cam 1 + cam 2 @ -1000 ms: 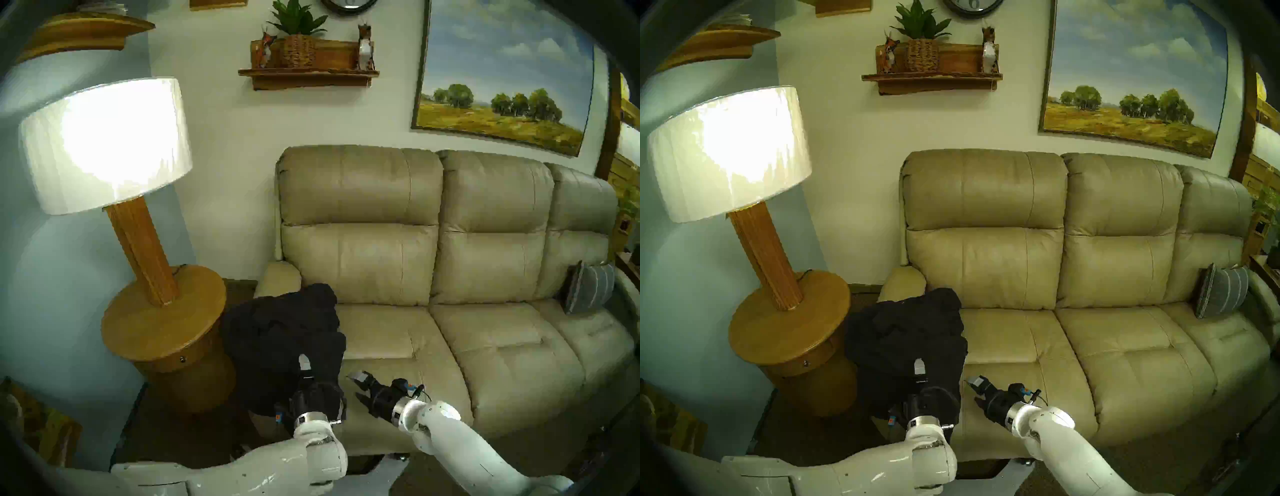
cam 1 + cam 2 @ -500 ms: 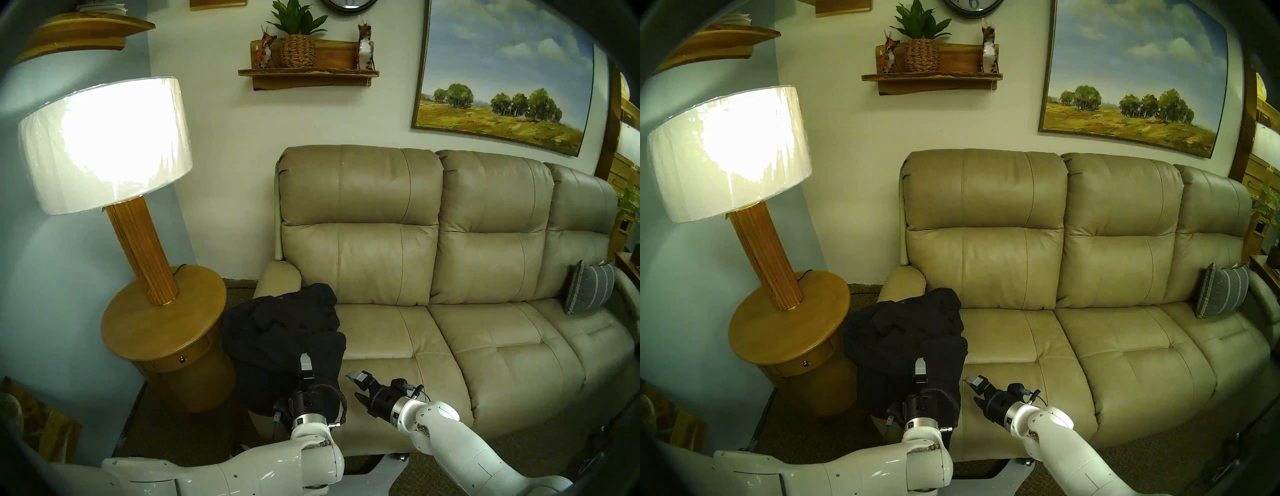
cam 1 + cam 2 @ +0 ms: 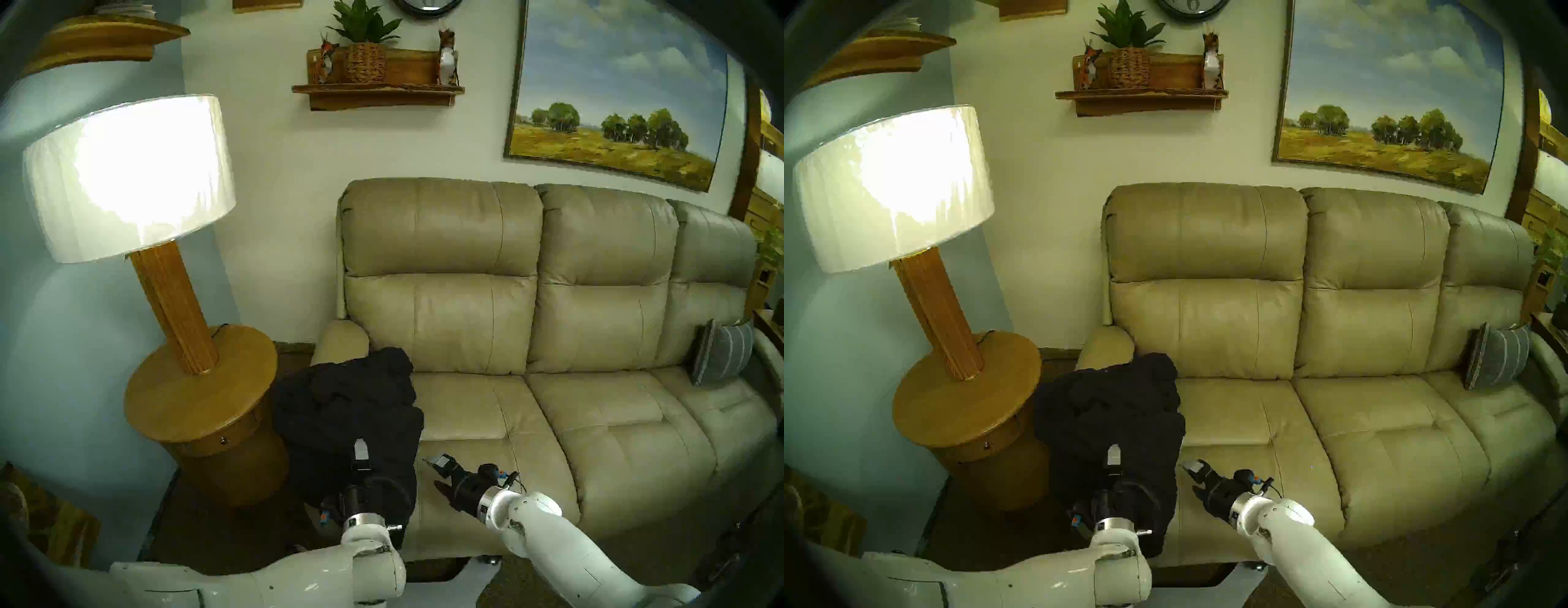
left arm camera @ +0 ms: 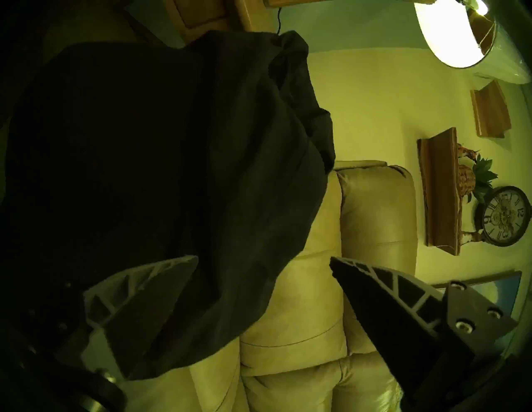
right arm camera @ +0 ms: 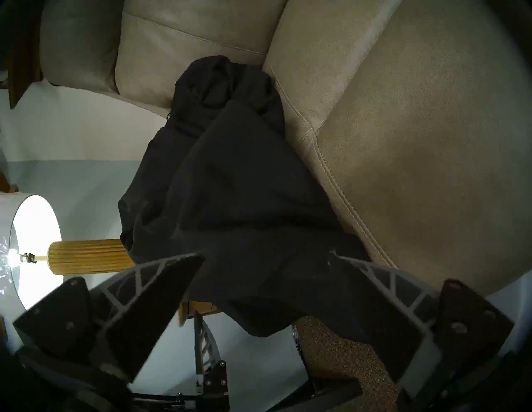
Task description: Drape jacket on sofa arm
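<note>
The black soft fabric jacket (image 3: 348,407) lies draped over the padded tan leather sofa arm (image 3: 341,339); the left gripper (image 4: 263,287) and right gripper (image 5: 267,276) hover beside it, jaws spread, holding nothing.

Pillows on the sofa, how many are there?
1. The grey striped pillow leans in the sofa's far corner, at the end away from the black jacket. Another could be hidden beyond the picture's dark edge.

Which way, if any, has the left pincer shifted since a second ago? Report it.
Yes. In the head view the left pincer has slid toward the round side table, away from the sofa seat, over the draped black jacket.
</note>
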### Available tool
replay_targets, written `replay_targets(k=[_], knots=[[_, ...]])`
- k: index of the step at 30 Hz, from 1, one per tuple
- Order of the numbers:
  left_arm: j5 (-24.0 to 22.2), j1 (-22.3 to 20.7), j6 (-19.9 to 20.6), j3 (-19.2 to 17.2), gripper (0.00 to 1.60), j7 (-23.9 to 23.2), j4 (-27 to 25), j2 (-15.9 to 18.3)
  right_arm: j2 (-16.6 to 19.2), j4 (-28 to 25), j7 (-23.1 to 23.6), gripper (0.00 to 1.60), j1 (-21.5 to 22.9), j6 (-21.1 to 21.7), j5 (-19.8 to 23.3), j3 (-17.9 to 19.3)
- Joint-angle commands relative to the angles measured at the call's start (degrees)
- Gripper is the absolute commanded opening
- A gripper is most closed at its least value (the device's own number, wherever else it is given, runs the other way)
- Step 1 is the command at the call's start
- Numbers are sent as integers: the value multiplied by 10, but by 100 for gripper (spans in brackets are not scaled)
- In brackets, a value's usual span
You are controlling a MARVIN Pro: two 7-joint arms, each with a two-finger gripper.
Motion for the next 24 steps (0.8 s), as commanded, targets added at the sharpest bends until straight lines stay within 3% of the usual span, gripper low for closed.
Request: replay_targets(k=[1,24], knots=[[2,26,1,-19,160,-9,-6,25,-3,-7,4,160,4,0,0,-1],[2,104,1,-103,160,-9,-9,55,-5,-6,4,160,4,-5,0,-1]])
